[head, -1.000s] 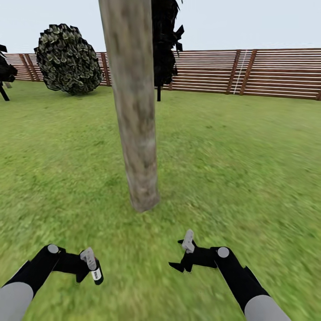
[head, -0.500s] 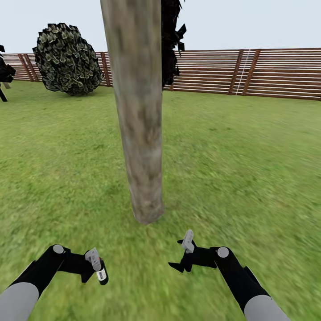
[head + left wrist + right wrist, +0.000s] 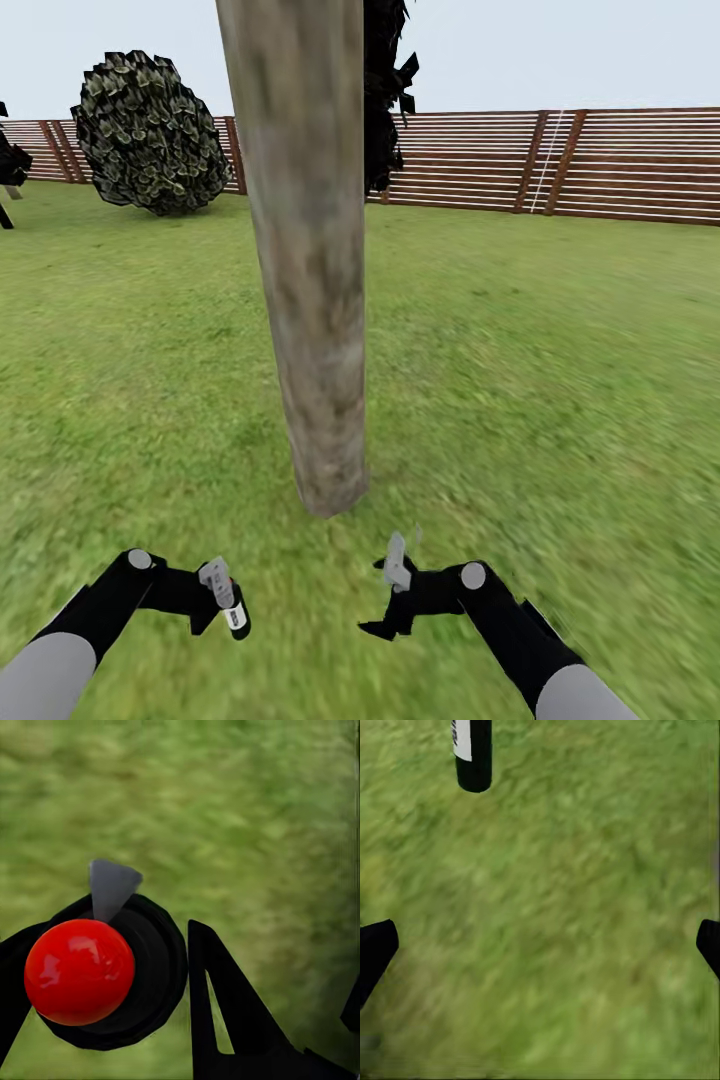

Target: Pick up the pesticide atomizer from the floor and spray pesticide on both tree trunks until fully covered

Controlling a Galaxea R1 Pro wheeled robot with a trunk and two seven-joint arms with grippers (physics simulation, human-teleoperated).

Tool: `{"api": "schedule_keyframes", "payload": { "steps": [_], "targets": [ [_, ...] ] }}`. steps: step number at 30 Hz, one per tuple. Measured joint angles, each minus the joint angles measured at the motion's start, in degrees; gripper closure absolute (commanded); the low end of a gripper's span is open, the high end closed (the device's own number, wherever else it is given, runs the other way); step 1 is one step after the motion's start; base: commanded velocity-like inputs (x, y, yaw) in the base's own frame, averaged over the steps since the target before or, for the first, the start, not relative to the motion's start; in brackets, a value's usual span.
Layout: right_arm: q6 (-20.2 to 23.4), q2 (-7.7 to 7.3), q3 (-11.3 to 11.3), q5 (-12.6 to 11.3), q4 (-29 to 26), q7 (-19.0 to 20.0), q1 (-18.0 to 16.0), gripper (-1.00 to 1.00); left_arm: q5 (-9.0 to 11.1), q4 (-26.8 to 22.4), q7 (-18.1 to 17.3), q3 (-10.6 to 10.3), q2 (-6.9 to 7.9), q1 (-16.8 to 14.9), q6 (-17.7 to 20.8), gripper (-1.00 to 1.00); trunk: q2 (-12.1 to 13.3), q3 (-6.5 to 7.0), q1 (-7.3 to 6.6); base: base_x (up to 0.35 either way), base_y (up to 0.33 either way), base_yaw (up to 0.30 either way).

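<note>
Standing close before the thick mottled grey-brown tree trunk [image 3: 305, 250], the left gripper [image 3: 222, 598] clasps the black, red-capped pesticide atomizer [image 3: 232, 607] low over the green grass lawn [image 3: 560, 380]; the right gripper [image 3: 385, 598] gapes empty. Next, seemingly: bring the two grippers together, the atomizer still low.

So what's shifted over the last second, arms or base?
The right gripper has drawn back toward the robot and a little inward, and stays open with nothing in it. The left gripper has edged inward, still shut on the pesticide atomizer. The tree trunk looks slightly larger and more centred, so the view has probably closed in a bit. No white specks show on the bark yet.
</note>
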Motion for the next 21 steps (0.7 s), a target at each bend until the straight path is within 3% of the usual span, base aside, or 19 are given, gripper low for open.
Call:
{"api": "schedule_keyframes", "payload": {
  "steps": [2,3,6,7,8,9,10,14,17,21],
  "targets": [
    [0.00,0.30,2.49,-0.08,-0.16,-0.14,0.00,1.00,-0.35,-0.03,-0.15,-1.12,-0.22,-0.07,-0.02,1.00,0.00,0.00,0.00,0.000,0.000,0.000],
    [-0.02,0.86,3.58,-0.15,-0.61,-0.14,-0.05,1.00,-0.71,-0.03,-0.50,-4.13,-0.57,-0.13,-0.07,1.00,0.00,0.00,0.00,0.000,0.000,0.000],
    [-0.01,2.31,3.73,-0.12,-1.92,0.02,-0.07,1.00,-0.85,0.00,-0.65,-5.20,-1.82,-0.16,-0.29,1.00,0.00,0.00,0.00,0.000,0.000,0.000],
    [-0.02,2.74,3.73,-0.12,-2.04,0.04,-0.07,1.00,-0.92,0.01,-0.70,-6.46,-2.19,-0.15,-0.31,1.00,0.00,0.00,0.00,0.000,0.000,0.000],
    [-0.05,3.04,3.77,-0.11,-2.09,0.05,-0.07,1.00,-0.91,0.01,-0.71,-7.99,-2.34,-0.14,-0.33,1.00,0.00,0.00,0.00,0.000,0.000,0.000],
    [-0.08,3.48,3.81,-0.12,-2.14,0.11,-0.07,1.00,-0.83,0.07,-0.79,-11.63,-2.57,-0.13,-0.47,1.00,0.00,0.00,0.00,0.000,0.000,0.000],
    [-0.09,3.68,3.85,-0.11,-2.33,0.14,-0.08,1.00,-0.76,0.09,-0.88,-13.55,-3.02,-0.07,-0.66,1.00,0.00,0.00,0.00,0.000,0.000,0.000],
    [-0.07,3.78,3.91,-0.11,-3.73,0.14,-0.08,1.00,-0.82,0.10,-0.98,-14.64,-4.48,0.02,-0.78,1.00,0.00,0.00,0.00,0.000,0.000,0.000],
    [-0.08,3.83,3.92,-0.10,-4.31,0.14,-0.08,1.00,-0.77,0.09,-0.97,-18.30,-5.34,-0.02,-0.82,1.00,0.00,0.00,0.00,0.000,0.000,0.000],
    [-0.09,3.84,3.95,-0.15,-4.36,0.14,-0.07,1.00,-0.44,-0.02,-0.92,-19.76,-6.37,-0.21,-0.82,1.00,0.00,0.00,0.00,0.000,0.000,0.000]
  ]
}}
